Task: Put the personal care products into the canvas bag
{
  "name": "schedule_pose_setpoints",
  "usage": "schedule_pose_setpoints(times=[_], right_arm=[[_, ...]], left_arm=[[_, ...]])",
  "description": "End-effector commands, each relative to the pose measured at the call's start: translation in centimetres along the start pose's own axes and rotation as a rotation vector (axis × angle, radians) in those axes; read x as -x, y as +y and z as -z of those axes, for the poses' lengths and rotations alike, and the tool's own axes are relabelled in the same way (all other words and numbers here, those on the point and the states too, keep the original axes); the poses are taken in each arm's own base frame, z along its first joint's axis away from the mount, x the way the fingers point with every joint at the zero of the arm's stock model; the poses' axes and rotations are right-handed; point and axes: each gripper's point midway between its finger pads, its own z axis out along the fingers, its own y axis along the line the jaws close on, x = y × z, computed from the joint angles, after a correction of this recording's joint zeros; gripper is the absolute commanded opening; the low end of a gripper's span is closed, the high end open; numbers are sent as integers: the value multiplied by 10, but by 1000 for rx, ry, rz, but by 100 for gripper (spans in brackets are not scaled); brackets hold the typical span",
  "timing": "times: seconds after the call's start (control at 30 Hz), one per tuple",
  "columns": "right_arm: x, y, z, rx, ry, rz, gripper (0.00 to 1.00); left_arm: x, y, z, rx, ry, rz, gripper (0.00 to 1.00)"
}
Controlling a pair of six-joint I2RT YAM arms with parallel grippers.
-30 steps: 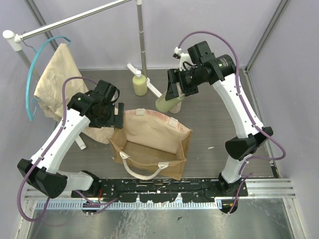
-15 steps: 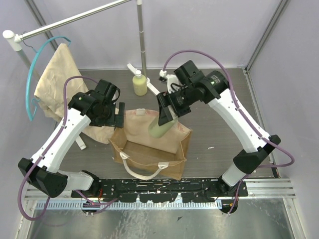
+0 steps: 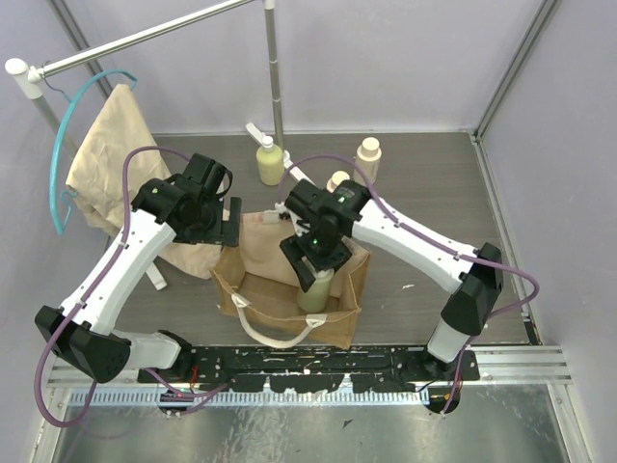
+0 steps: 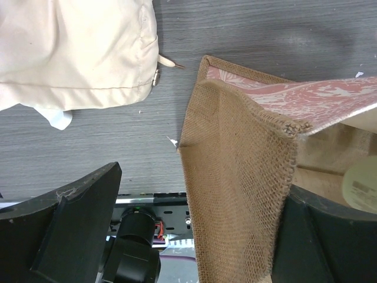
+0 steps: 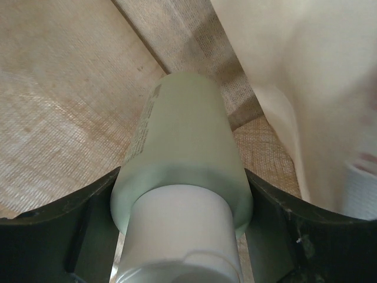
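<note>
Olive-green bottle (image 5: 182, 159), near upright, cap (image 5: 177, 236) up, base down in canvas bag (image 3: 260, 256)

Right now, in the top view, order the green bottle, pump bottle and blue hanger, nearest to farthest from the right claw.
1. Green bottle: in the right claw.
2. Pump bottle: behind the bag.
3. Blue hanger: far left.

From above, the right arm (image 3: 405, 234) covers the top of the olive-green bottle (image 3: 316, 288) inside the canvas bag (image 3: 258, 253) and most of one cream bottle (image 3: 337, 179) behind it. The right wrist view cuts the cap (image 5: 177, 233) at its bottom edge; print on the label (image 5: 143, 134) is too blurred to read.
</note>
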Motion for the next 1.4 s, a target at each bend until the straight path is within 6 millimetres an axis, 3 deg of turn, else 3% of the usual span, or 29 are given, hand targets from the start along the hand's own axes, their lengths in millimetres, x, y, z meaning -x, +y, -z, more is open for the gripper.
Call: schedule_pose_setpoints(times=[0.0,0.43,0.77,0.83,0.87,0.9,0.97,1.17,1.37], right_arm=[[5,6,-11,-42,-66,9,1],[-43,-15,-60,-105,48,93,1],[-58,-23,-82,-137,138,125,1],[-57,-24,-86,-152,139,127,21],[-56,-24,-87,-162,135,133,41],[-55,-25,-87,-175,129,135,52],[-51,-24,-83,-182,108,139,64],[-32,-16,-55,-186,15,126,77],[-13,-6,-15,-188,-82,116,89]], left_arm=[[6,-2,-1,-5,-28,5,98],[3,-1,-4,0,-27,5,98],[-1,2,-8,13,-28,18,98],[0,3,-7,16,-33,20,98],[0,3,-7,17,-36,21,98],[0,3,-7,18,-37,20,98],[0,4,-8,20,-41,22,98],[3,1,-12,17,-41,18,98],[6,-1,-14,10,-49,13,98]])
